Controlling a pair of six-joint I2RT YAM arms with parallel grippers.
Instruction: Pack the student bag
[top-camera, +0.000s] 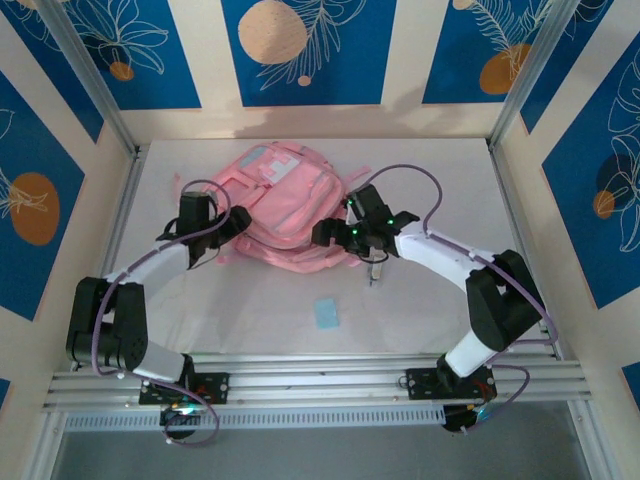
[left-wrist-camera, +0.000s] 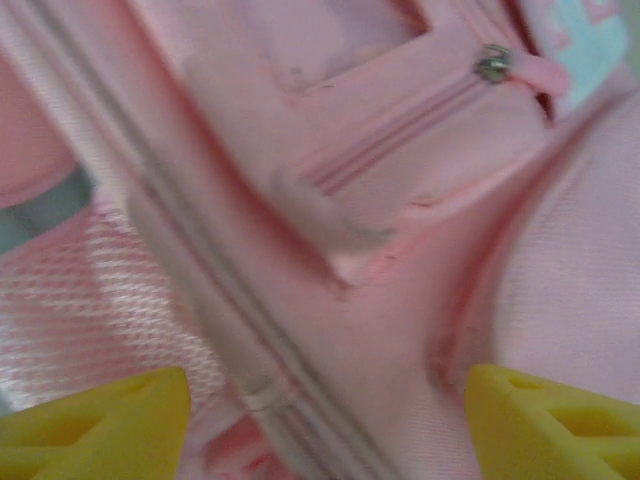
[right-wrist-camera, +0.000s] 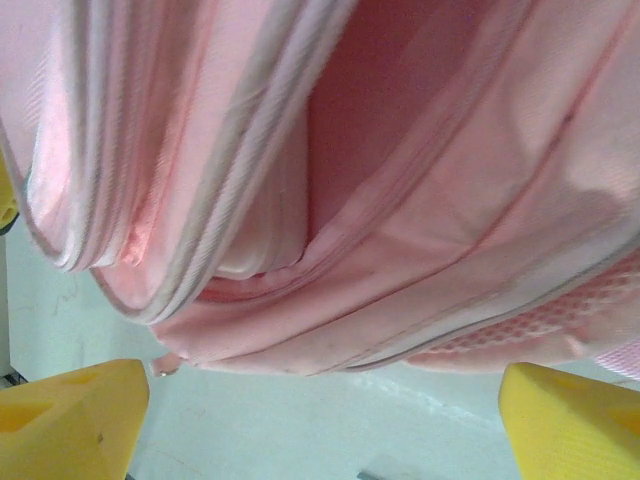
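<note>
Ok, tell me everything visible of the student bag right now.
The student bag is a large, soft pink fabric backpack lying front up on the white table, toward the far side. A pale blue and white patch sits at its far end; a front pocket has a metal zip pull, and one side has mesh. Its near compartment gapes open. The left gripper and right gripper flank it, both open; whether they touch it cannot be told.

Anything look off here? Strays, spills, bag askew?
One stray: a small pale blue flat piece lies alone on the table, in front of the student bag and apart from it. Another small item sits by the bag's near edge, too small to identify. No spill or damage visible.
</note>
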